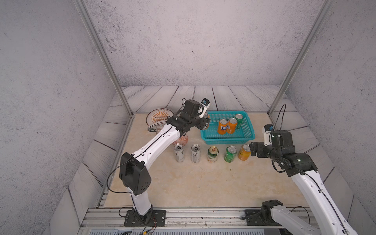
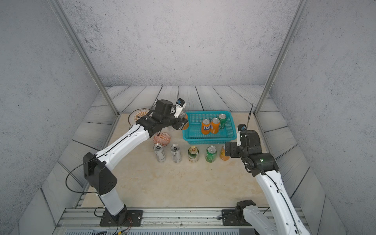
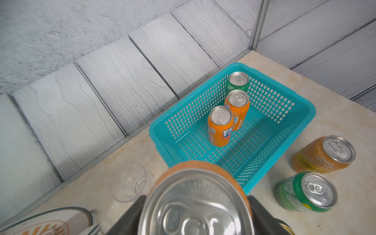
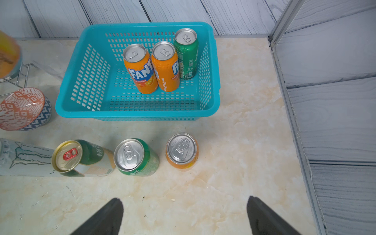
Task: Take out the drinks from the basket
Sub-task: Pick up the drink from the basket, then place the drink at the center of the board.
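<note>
The teal basket stands at the back right with three drinks upright inside: two orange cans and a green can. My left gripper is shut on another orange can, held in the air just outside the basket's left end. In front of the basket stands a row of cans: two white, a green-and-cream, a green and an orange. My right gripper is open and empty, raised beside the row's right end.
A patterned plate in a wire rack and a patterned bowl sit left of the basket, under my left arm. A clear cup stands by the basket's left corner. Metal frame posts rise at the table's back corners.
</note>
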Available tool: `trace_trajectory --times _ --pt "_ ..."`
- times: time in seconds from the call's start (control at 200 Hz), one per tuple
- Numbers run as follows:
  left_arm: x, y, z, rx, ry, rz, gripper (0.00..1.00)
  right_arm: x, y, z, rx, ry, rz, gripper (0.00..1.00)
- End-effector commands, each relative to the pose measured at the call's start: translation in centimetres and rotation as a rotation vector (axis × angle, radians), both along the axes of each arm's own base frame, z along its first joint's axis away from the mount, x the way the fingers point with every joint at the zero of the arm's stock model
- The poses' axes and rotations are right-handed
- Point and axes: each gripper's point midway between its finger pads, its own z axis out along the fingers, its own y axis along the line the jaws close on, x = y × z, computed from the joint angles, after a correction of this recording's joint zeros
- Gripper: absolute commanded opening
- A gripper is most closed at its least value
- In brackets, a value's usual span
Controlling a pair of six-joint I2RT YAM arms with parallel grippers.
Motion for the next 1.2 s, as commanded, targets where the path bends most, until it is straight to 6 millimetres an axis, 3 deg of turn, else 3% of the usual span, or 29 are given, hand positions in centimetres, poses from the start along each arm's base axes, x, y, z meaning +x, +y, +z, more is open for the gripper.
trace_trajectory --times 0.0,0.225,0.51,0.796,1.196 --pt "-1.9 1.8 7.3 -0.134 -0.158 0.042 0.68 0.7 0.2 -0.4 0.016 -0.004 -0.005 0.99" --pt "-7.4 5.5 9.8 -0.178 -0.188 0.060 0.68 1.0 0.1 -0.4 0.004 -0.006 -0.011 1.00" --pt "-14.2 8.4 8.3 -0.175 -0.139 0.064 0.68 1.0 -0.2 -0.7 -0.006 -0.003 -0.021 0.99" --pt "-18.2 9.0 4.5 -0.188 -0.048 0.040 0.67 0.8 -0.4 -0.7 -0.012 -0.007 -0.026 0.99" --pt "-19.7 8.9 -4.0 -0.105 0.086 0.035 0.67 0.6 -0.4 -0.9 -0.012 -0.005 -0.028 1.00"
